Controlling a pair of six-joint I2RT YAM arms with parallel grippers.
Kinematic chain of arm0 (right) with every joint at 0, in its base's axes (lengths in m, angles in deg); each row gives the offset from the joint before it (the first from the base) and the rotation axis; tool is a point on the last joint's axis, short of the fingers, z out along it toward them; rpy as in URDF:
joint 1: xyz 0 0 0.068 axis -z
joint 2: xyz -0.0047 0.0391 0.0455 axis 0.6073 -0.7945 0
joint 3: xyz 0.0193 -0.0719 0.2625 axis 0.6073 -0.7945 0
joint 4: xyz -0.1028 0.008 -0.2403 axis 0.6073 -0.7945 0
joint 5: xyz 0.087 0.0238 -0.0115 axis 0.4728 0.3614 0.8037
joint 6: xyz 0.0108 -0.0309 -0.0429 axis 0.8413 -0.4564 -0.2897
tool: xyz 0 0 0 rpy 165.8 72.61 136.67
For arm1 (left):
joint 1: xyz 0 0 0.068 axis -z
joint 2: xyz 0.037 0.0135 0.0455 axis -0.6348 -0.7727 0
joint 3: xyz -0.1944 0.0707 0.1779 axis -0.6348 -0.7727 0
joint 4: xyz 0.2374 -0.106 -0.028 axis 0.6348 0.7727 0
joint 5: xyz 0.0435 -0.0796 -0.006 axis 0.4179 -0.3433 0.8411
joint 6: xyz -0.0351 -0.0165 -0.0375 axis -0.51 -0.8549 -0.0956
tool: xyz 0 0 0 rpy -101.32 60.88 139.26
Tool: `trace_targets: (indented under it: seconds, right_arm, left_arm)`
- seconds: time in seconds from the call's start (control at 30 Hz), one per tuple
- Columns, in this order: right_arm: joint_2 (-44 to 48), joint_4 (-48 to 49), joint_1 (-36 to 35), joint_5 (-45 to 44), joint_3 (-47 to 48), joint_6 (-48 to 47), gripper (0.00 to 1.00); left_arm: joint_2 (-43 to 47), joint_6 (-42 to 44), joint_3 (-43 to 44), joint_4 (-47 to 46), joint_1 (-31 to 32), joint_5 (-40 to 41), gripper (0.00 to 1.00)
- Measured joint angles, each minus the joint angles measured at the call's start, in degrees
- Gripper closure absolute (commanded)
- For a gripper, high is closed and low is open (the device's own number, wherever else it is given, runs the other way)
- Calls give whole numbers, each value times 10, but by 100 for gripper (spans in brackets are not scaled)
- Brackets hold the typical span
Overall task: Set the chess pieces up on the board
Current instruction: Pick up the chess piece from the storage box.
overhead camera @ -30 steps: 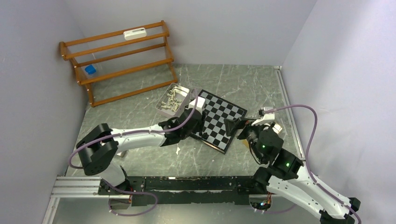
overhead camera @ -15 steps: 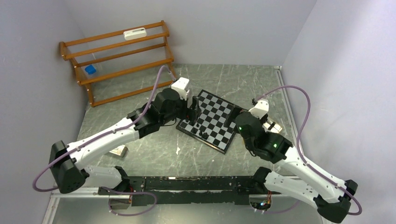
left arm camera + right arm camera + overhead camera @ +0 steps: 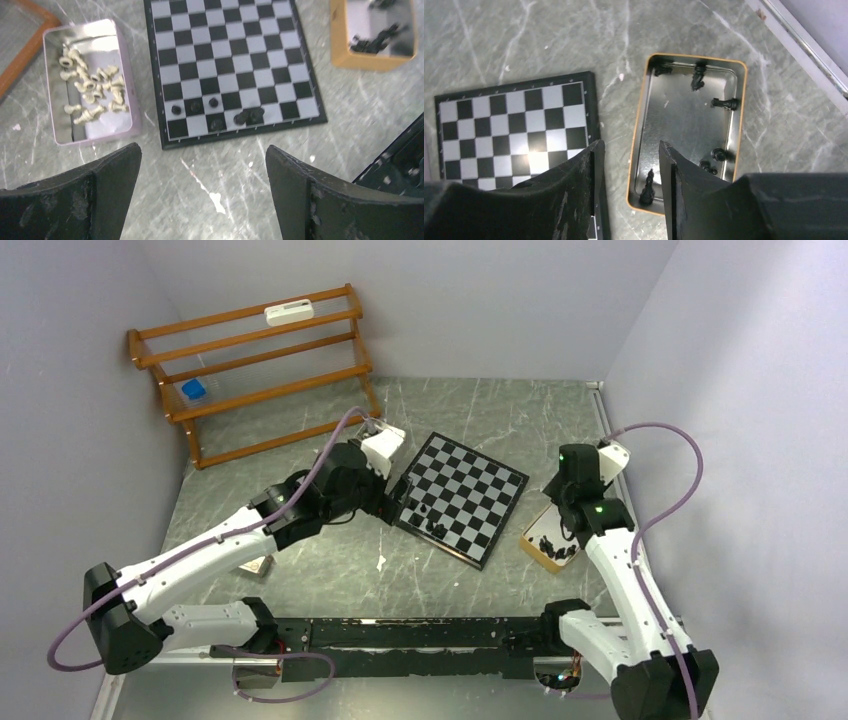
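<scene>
Wooden rack (image 3: 255,370): far left corner, well apart from the work, not involved.
Left gripper (image 3: 202,156): fingers spread wide with nothing between them. It hangs above the table (image 3: 210,200), just off the board's near rim.
Lilac tray (image 3: 131,95): just beside the board's left rim. It holds the cream pieces (image 3: 92,95) in a loose heap.
Board (image 3: 235,55): flat on the table, between the two trays.
Black pieces (image 3: 213,102): about six stand on the two rows nearest the left arm, two of them touching. Whether all are upright cannot be told. Most squares are bare, so progress is judged early.
Orange tray (image 3: 636,130): just beside the board's right rim. More black pieces are scattered inside, mostly against the walls.
Right gripper (image 3: 629,150): fingers parted and empty, over the tray's board-side wall.
Step in hand: judged to be fetching the next black piece from the orange tray.
Method advised: pick a piece lying clear of the walls, line the fingers up across its narrow body, descend vertically, close gently and lift straight.
Risk: pieces tight in the corners leave no room for a finger, and a careless placement may topple the pieces already on the board.
</scene>
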Motion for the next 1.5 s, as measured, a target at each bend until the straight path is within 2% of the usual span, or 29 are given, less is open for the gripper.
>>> trace_targets:
  seconds: [0.2,0.5,0.63,1.03,1.3,1.5]
  right_arm:
    - [-31,35,68,13,-34,-22,62]
    - [-26,181,159,52,-165,-43,63]
    - [-58,248,185,60,-194,-42,63]
    - [-155,386,221,64,-221,-64,64]
    - [-230,445,243,90,-223,-80,66]
    - [-254,472,243,107,-223,-83,68]
  left_arm:
    - [-20,28,-14,36,0,-2,1]
    - [-4,39,-19,47,2,-12,2]
    - [5,40,-23,46,20,-7,5]
    - [25,44,-27,48,39,21,4]
    - [25,45,-27,48,39,37,4]
    - [25,45,-27,48,39,51,4]
